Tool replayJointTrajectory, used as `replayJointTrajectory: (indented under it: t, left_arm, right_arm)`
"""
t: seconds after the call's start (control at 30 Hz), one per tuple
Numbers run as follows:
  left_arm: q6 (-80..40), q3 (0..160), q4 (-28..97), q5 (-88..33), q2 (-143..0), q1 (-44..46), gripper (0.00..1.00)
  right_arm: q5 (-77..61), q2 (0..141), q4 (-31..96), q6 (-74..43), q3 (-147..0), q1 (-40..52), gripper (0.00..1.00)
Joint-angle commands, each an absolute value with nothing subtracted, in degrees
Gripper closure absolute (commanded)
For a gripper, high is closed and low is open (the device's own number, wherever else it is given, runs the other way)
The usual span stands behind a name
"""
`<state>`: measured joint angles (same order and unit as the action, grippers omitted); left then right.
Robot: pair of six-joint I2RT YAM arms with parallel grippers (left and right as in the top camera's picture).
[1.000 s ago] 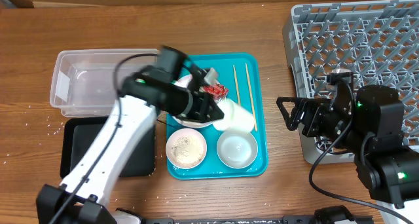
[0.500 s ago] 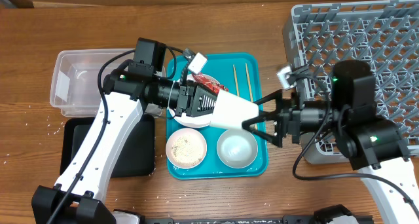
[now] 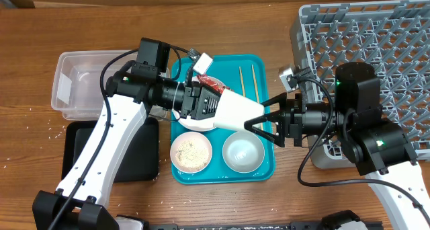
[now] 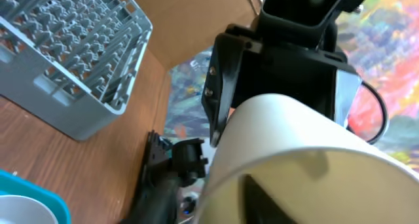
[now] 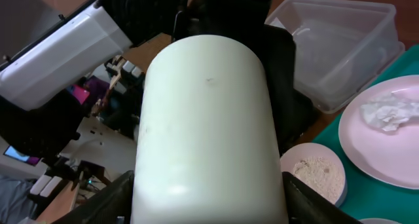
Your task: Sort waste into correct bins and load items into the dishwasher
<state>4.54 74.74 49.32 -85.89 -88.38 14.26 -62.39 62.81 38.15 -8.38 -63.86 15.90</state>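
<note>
My left gripper (image 3: 209, 106) is opening at the rim of a white cup (image 3: 236, 111), one finger (image 4: 262, 194) inside it, with the cup on its side above the teal tray (image 3: 266, 171). My right gripper (image 3: 261, 121) is open, its jaws on either side of the cup's closed end (image 5: 206, 126). A red wrapper (image 3: 213, 87) lies on the white plate (image 3: 191, 126). The plate (image 5: 366, 158) carries a white tissue (image 5: 389, 112). A bowl of rice (image 3: 191, 152), an empty bowl (image 3: 242, 151) and two chopsticks (image 3: 247, 82) are on the tray.
The grey dish rack (image 3: 376, 48) stands at the right. The clear tub (image 3: 87, 82) and the black tray (image 3: 80, 156) are at the left. A few rice grains (image 3: 27, 112) lie on the wooden table near the left edge.
My left gripper lifted the cup and turned it toward the right. My right arm swung left from the rack and its open jaws now bracket the cup's end.
</note>
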Motion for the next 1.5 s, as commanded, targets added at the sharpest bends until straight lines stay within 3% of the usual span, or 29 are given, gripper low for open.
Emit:
replayJointTrajectory:
  t: [0.0,0.03,0.1,0.2,0.37,0.5,0.67,0.77,1.0,1.03,1.1,1.13,1.23,1.37,1.47]
  left_arm:
    - [2.9,75.48,49.78,-82.15,-88.05,14.22,0.17]
    - [2.13,75.48,50.78,-78.32,-88.05,14.2,0.07]
    - [0.47,75.48,53.3,-69.32,-88.05,14.0,0.0]
    - [-0.25,75.48,54.24,-65.36,-88.05,13.45,0.0]
    - [-0.25,75.48,54.17,-63.26,-88.05,13.15,0.0]
    - [-0.23,75.48,56.25,-60.38,-88.05,13.15,0.0]
    - [-0.19,75.48,59.77,-55.86,-88.05,13.15,0.0]
    - [-0.23,75.48,58.96,-55.88,-88.05,13.15,0.0]
    - [-0.21,75.48,59.57,-55.9,-88.05,13.15,0.0]
    - [-0.21,75.48,59.59,-55.9,-88.05,13.15,0.0]
    - [-0.21,75.48,59.59,-55.9,-88.05,13.15,0.0]
    - [-0.23,75.48,59.66,-55.9,-88.05,13.15,0.0]
    - [-0.23,75.48,60.07,-55.88,-88.05,13.15,0.0]
    - [-1.06,75.48,61.34,-53.89,-88.03,13.19,0.2]
    - [-10.46,75.48,64.31,-35.24,-88.05,15.84,0.21]
  right_arm:
    - [-60.01,61.8,38.02,-8.62,-65.19,14.48,0.38]
    - [-60.01,61.28,38.48,-8.75,-65.39,12.62,0.39]
    - [-57.93,59.37,42.0,-8.78,-65.93,6.13,0.39]
    - [-46.24,57.89,50.46,-8.82,-67.33,-0.86,0.39]
    - [-4.75,59.83,67.46,-17.78,-72.64,-7.57,0.39]
    - [6.2,65.65,68.29,-24.56,-73.45,-9.34,0.39]
    - [1.26,71.77,68.29,-25.02,-75.05,-18.0,0.39]
    - [-2.98,75.31,68.45,-22.09,-75.02,-18.35,0.41]
    - [1.39,85.41,68.47,-22.79,-75.02,-18.83,0.41]
    - [0.8,86.41,68.1,-22.76,-75.02,-18.94,0.38]
    - [-1.17,86.35,67.99,-22.5,-75.4,-18.94,0.05]
    - [-2.52,86.06,68.88,-22.5,-76.4,-18.94,0.0]
    - [-5.78,84.4,71.83,-21.39,-79.53,-18.83,0.0]
    - [-18.96,78.35,72.99,-14.41,-81.19,-16.88,0.02]
    - [-27.62,72.79,72.97,-11.49,-81.19,-12.27,0.01]
